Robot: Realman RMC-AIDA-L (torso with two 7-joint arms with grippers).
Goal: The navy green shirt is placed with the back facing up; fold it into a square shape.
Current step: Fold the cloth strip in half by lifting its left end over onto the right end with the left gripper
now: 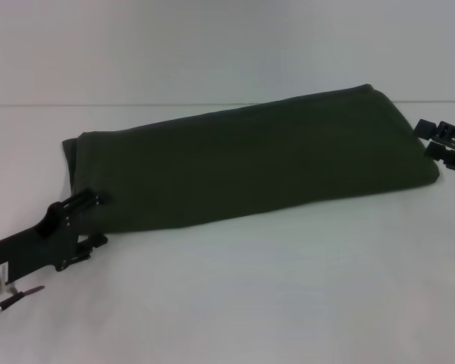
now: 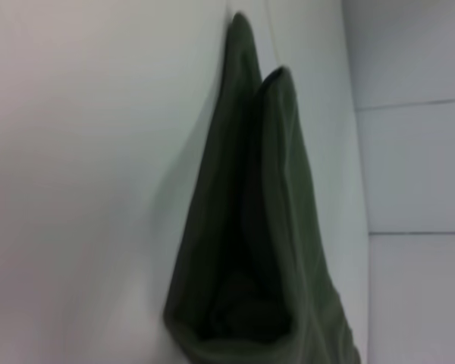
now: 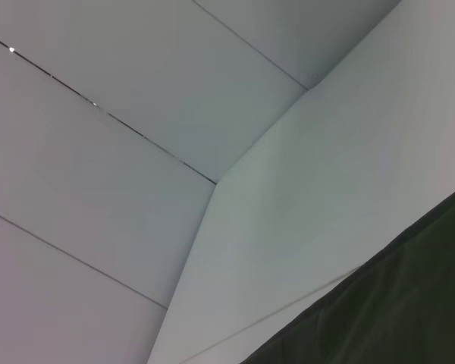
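Navy green shirt (image 1: 250, 163) is what I see first in the head view: dark olive cloth with a plain surface, folded into a long narrow band on the white table (image 1: 288, 303). No lettering shows. Its long axis goes from the near left up to the far right, and the right end looks wider and thicker than the left end. My left gripper (image 1: 86, 220) is at the near left end of the band, with its black fingers (image 1: 82, 202) apart and touching the cloth edge. My right gripper (image 1: 445, 144) is just beside the far right end; its fingers are apart too.

In the left wrist view, the shirt (image 2: 243, 250) shows as layered folds that open like a pocket toward the camera and narrow to a point farther away, lying on the table (image 2: 83, 189).

In the right wrist view, only one dark corner of the shirt (image 3: 394, 311) is visible, against the pale table (image 3: 326, 189) and the panelled wall (image 3: 98, 152).
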